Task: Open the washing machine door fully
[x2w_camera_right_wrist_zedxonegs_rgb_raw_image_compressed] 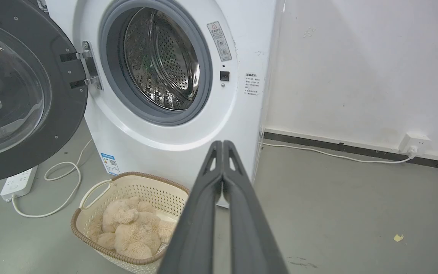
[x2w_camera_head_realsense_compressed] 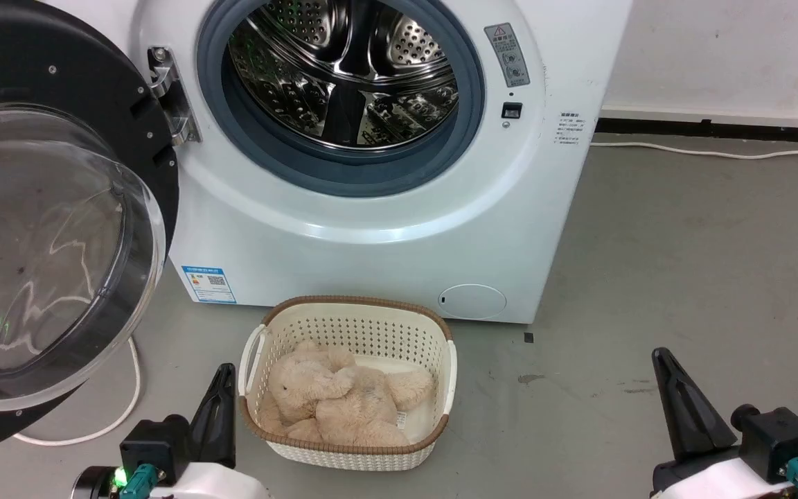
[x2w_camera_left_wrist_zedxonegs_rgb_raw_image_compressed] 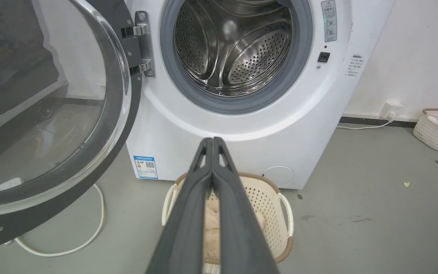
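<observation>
Seemingly finishing: seeing washing machine door [x2w_camera_head_realsense_compressed: 59, 229] standing wide open, left of washing machine [x2w_camera_head_realsense_compressed: 371, 242], drum [x2w_camera_head_realsense_compressed: 343, 76] fully exposed. Hovering low, well apart from door: left gripper [x2w_camera_left_wrist_zedxonegs_rgb_raw_image_compressed: 212, 142], right gripper [x2w_camera_right_wrist_zedxonegs_rgb_raw_image_compressed: 222, 144], fingers pressed together, gripping nothing. Judging little remaining.

Looks like a bare laundry corner, probably a test room rather than a home: front-loading washing machine [x2w_camera_head_realsense_compressed: 371, 235] on plain grey floor [x2w_camera_head_realsense_compressed: 683, 277], scuffed white wall [x2w_camera_right_wrist_zedxonegs_rgb_raw_image_compressed: 356, 68], power strip [x2w_camera_right_wrist_zedxonegs_rgb_raw_image_compressed: 17, 182] lying loose, basket [x2w_camera_head_realsense_compressed: 371, 329] holding a plush toy [x2w_camera_head_realsense_compressed: 333, 402].
</observation>
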Robot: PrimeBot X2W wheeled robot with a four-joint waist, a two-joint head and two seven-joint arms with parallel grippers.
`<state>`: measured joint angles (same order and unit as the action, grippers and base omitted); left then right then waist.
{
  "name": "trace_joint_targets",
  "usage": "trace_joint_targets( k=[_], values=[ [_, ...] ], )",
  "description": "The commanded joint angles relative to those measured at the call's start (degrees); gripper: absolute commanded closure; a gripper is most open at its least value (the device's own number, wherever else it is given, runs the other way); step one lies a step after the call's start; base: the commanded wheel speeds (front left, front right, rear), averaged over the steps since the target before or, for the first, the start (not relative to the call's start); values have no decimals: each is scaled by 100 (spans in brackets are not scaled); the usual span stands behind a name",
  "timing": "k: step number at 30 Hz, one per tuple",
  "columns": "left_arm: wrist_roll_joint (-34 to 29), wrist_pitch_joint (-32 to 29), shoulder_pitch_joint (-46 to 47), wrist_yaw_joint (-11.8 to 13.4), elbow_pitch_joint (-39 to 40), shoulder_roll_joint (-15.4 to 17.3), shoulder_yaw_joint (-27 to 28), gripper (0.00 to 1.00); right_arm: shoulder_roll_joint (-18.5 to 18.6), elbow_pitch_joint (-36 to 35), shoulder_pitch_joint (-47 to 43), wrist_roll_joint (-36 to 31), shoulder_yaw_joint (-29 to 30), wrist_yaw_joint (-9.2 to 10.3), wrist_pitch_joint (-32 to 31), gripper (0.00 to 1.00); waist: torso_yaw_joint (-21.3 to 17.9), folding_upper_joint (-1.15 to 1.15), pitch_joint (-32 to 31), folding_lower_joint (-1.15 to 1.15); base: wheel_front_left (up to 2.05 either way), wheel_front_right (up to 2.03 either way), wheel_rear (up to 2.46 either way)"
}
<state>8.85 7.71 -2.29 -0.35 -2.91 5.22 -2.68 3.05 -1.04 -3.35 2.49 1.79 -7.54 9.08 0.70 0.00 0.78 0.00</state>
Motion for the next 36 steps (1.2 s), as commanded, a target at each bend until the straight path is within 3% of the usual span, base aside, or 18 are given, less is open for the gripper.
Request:
trace_joint_targets(
  k=[1, 36],
  values=[
    [-72, -31, 74, 14, 40, -19, 30, 100, -8, 12, 91, -37, -7, 2, -60, 100, -1, 0, -2, 0, 0, 0, 0],
    [-467, -390, 149, 24, 162, -124, 146, 100, -12, 57, 210, -140, -91, 4, -472, 100, -35, 0, -39, 0, 0, 0, 0]
  ],
)
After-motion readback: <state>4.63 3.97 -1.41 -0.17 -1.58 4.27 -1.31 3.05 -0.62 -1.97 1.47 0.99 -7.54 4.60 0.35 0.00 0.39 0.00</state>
